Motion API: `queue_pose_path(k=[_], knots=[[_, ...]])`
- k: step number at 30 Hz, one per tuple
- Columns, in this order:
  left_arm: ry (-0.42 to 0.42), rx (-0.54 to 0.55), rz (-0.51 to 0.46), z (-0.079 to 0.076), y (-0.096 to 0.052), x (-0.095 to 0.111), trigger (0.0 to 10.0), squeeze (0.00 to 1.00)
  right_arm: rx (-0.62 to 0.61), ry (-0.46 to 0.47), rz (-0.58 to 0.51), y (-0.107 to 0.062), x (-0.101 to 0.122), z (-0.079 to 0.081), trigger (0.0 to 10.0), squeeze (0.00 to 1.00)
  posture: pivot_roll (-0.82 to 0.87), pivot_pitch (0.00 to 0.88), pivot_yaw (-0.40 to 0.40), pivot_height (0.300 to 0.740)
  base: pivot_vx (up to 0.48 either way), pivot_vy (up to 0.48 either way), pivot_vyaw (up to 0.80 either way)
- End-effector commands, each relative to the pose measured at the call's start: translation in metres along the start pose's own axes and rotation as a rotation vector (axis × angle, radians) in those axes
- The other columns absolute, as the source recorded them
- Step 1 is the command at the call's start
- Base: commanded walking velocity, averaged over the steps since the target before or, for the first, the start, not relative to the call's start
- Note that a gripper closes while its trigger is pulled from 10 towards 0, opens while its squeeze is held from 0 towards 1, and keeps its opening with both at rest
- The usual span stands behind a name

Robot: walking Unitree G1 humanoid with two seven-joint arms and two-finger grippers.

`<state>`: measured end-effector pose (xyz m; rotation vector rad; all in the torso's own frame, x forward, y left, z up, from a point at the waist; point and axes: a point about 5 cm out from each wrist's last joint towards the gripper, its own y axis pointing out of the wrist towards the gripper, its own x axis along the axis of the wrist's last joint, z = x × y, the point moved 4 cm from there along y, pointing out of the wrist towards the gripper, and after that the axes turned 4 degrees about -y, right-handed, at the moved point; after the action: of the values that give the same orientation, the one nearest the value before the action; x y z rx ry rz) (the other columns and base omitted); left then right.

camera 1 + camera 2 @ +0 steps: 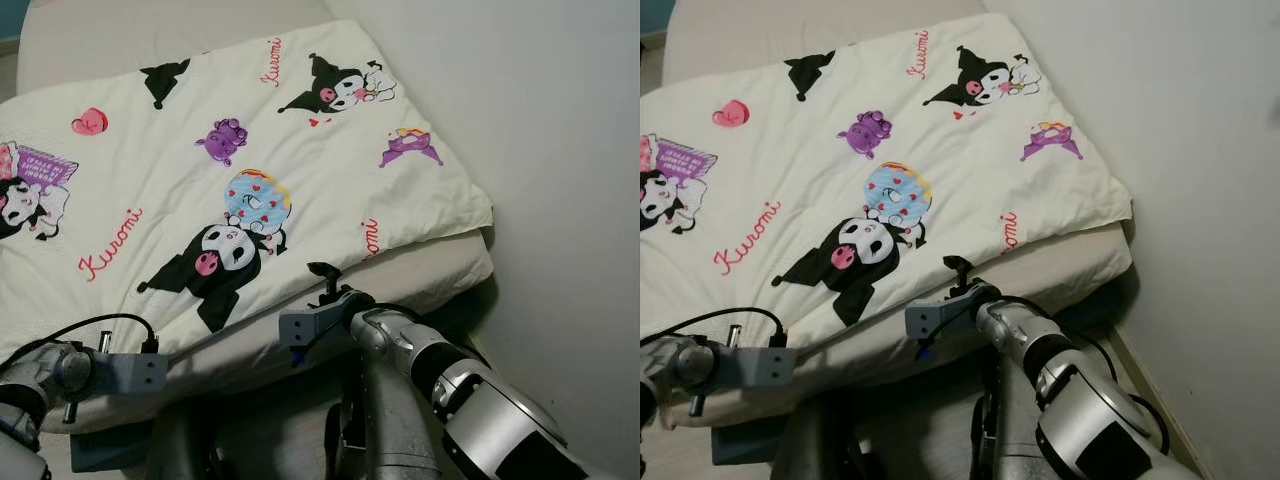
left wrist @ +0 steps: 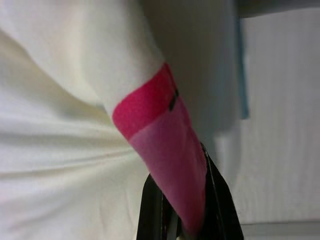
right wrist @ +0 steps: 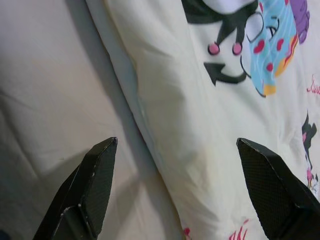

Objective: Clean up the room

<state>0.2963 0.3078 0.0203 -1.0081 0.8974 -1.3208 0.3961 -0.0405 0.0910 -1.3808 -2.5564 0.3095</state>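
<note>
A cream Kuromi-print blanket (image 1: 230, 190) lies spread over the bed (image 1: 440, 270), its surface covered with black-and-white cartoon figures, purple creatures, a pink heart and red "Kuromi" script. One corner of the blanket reaches the bed's near corner by the white wall (image 1: 540, 120), where it overhangs the beige mattress a little. The blanket's near edge runs slantwise across the mattress, leaving a strip of bare mattress between that edge and the robot.

The right gripper (image 3: 175, 185) hovers just above this near edge of the blanket, close to the large cartoon figure with the blue polka-dot shape. Its two black fingers (image 3: 90, 185) are spread wide apart: in the right wrist view one finger sits over the bare mattress side and the other over the printed blanket, with the folded hem lying between them, not pinched. From the head views the silver right arm (image 1: 450, 370) reaches in from the robot's side towards the bed's edge.

The left gripper (image 2: 187, 210) is at the near edge of the blanket further along from the right gripper, away from the wall. In the left wrist view its black fingers (image 2: 222, 200) are closed together on a fold of the blanket, the pinched cloth showing a red and pink printed patch, with cream fabric bunched and creased around the grip. A black cable (image 1: 100, 325) loops over the left arm (image 1: 60, 375).
</note>
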Motion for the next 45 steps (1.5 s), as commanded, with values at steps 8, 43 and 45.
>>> queue_pose_path(k=[8,43,45], knots=[[0.026,-0.596,0.031,-0.108,0.007,-0.013,0.0,0.0,0.024,-0.012,-0.058,0.002,0.014,0.005,10.0,0.0,-0.06,0.374,-0.008,0.58,0.0,0.0,0.0],[0.03,-0.335,-0.046,-0.061,-0.015,0.005,10.0,0.0,0.048,-0.042,-0.088,0.002,0.017,0.006,10.0,0.0,-0.05,0.332,-0.003,0.58,0.0,0.0,0.0],[-0.079,-0.327,-0.227,-0.052,-0.032,0.032,10.0,0.0,0.048,-0.039,-0.088,0.001,0.016,0.004,10.0,0.0,-0.05,0.303,-0.004,0.58,0.0,0.0,0.0]])
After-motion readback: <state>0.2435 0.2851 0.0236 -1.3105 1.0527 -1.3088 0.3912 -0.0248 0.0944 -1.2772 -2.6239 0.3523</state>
